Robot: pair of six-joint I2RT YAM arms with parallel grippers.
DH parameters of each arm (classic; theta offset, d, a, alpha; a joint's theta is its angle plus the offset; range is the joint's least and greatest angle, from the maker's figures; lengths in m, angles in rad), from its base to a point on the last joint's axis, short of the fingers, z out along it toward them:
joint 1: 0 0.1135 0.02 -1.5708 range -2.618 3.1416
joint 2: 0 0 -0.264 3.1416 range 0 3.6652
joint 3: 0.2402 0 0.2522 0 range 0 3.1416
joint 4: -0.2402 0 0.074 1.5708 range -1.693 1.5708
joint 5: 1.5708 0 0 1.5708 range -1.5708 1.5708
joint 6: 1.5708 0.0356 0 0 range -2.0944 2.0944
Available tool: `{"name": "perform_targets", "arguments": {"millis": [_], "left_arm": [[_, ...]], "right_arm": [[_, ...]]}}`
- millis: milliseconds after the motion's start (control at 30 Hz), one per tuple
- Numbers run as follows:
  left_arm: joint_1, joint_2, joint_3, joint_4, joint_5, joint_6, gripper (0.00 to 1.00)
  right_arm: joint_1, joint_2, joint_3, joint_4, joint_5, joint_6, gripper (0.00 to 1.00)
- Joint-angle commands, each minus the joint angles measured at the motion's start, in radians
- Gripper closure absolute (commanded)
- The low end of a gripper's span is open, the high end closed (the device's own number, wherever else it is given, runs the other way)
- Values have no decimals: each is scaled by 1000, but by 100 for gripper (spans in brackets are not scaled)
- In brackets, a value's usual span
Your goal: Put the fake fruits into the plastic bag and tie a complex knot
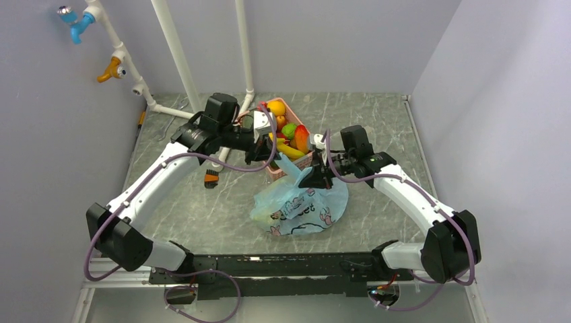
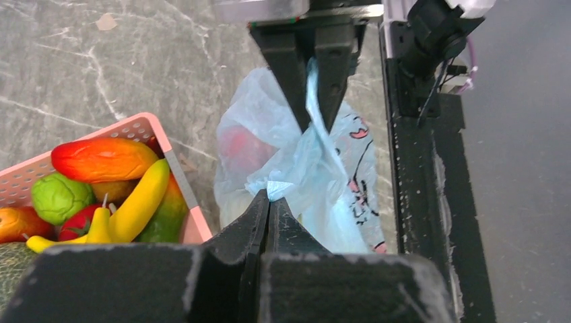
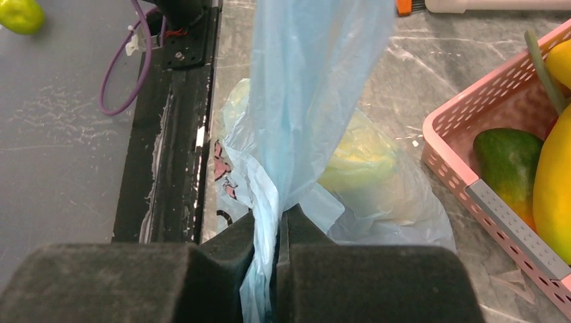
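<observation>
The light-blue plastic bag [image 1: 303, 205] lies on the table in front of the pink basket, with a red fruit [image 2: 237, 149] and a yellow-green fruit [image 3: 360, 165] showing through its film. My left gripper [image 2: 272, 196] is shut on a pinch of the bag's upper edge. My right gripper [image 3: 277, 221] is shut on a long handle strip [image 3: 310, 87] that rises taut above it. In the top view the left gripper [image 1: 264, 155] and right gripper [image 1: 315, 176] stand on either side of the bag's raised top. More fake fruits, including a mango [image 2: 101, 158], banana [image 2: 138, 202] and lime [image 2: 60, 197], sit in the basket. No knot is in view.
The pink basket [image 1: 301, 161] stands just behind the bag, with a small gap between them. An orange-and-black brush [image 1: 211, 178] lies to the left of the bag. White pipes [image 1: 168, 111] run along the back left. The black base rail [image 1: 269, 266] edges the near side. A green fruit [image 3: 20, 15] lies off the table.
</observation>
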Motion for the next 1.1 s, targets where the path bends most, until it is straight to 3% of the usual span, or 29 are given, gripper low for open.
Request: {"name": "perform_targets", "arguments": {"millis": [0, 167, 267, 433, 600, 667, 933, 1067], "left_arm": [[-33, -73, 35, 99, 58, -151, 100], [-77, -143, -68, 228, 96, -326, 100], [-162, -185, -169, 277, 58, -358, 100], [-340, -157, -332, 363, -188, -340, 100], [-395, -37, -403, 451, -282, -379, 100], [-431, 18, -418, 428, -422, -372, 100], [-399, 77, -518, 526, -831, -318, 100], [-316, 95, -498, 555, -855, -326, 100]], "right_arm": [[-6, 22, -9, 12, 23, 30, 94], [-18, 28, -26, 35, 60, 62, 93], [-23, 23, -45, 134, 121, 178, 100], [-24, 25, -33, 269, 223, 422, 100], [-25, -25, -71, 335, 299, 583, 100], [-24, -58, -86, 343, 323, 617, 100], [-24, -178, -145, 312, 351, 769, 100], [-5, -190, -181, 358, 313, 853, 100]]}}
